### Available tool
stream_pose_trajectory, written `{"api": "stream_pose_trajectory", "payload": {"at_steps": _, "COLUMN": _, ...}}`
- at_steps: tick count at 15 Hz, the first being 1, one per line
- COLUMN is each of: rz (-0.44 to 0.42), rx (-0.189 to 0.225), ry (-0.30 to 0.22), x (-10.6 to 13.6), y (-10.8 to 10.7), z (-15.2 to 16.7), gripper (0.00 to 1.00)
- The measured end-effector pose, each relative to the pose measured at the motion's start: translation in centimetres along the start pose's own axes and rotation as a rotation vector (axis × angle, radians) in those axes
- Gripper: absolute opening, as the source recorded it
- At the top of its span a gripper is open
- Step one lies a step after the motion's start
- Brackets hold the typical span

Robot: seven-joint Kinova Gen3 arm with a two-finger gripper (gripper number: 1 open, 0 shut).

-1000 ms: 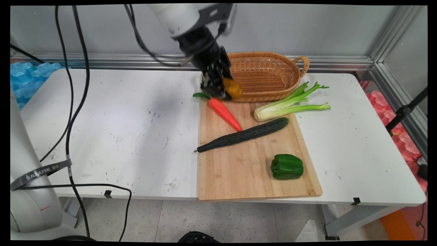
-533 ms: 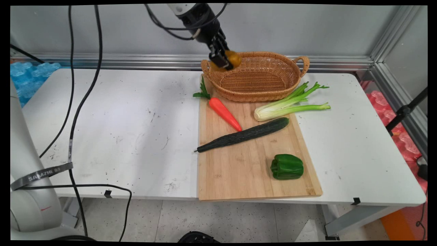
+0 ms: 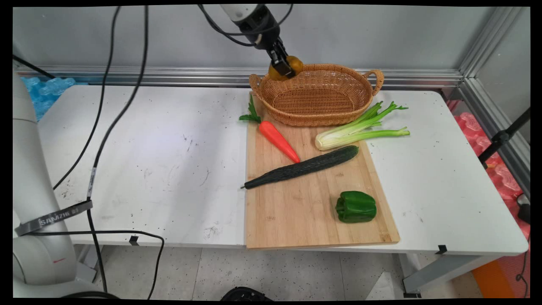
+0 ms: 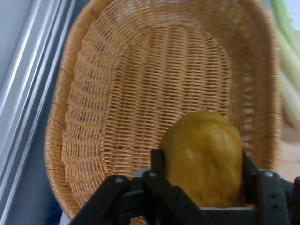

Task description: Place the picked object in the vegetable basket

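Observation:
My gripper (image 3: 283, 67) is shut on a yellow-orange pepper (image 3: 293, 64) and hangs above the left end of a wicker basket (image 3: 322, 94). In the hand view the pepper (image 4: 204, 157) sits clamped between the black fingers (image 4: 157, 161), with the basket's woven floor (image 4: 140, 93) spread out beneath it. Nothing lies inside the basket. The basket stands at the far end of a wooden cutting board (image 3: 309, 199).
On the board lie an orange carrot (image 3: 277, 140), a long dark cucumber (image 3: 302, 167) and a green bell pepper (image 3: 355, 206). Celery (image 3: 360, 129) lies across the board's right edge. Black cables (image 3: 101, 123) hang at the left. A metal rail (image 3: 148, 75) runs behind the table.
The gripper has carried the yellow pepper from beside the carrot's top back toward the wall, over the basket's left rim.

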Motion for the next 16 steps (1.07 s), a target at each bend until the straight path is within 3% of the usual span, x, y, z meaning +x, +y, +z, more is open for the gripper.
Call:
{"api": "stream_pose_trajectory", "payload": {"at_steps": 9, "rz": -0.146, "rx": 0.053, "ry": -0.066, "x": -2.1, "y": -2.7, "z": 9.4, "gripper": 0.00}}
{"api": "stream_pose_trajectory", "payload": {"at_steps": 16, "rz": -0.202, "rx": 0.043, "ry": -0.083, "x": -3.1, "y": -3.4, "z": 14.1, "gripper": 0.00}}
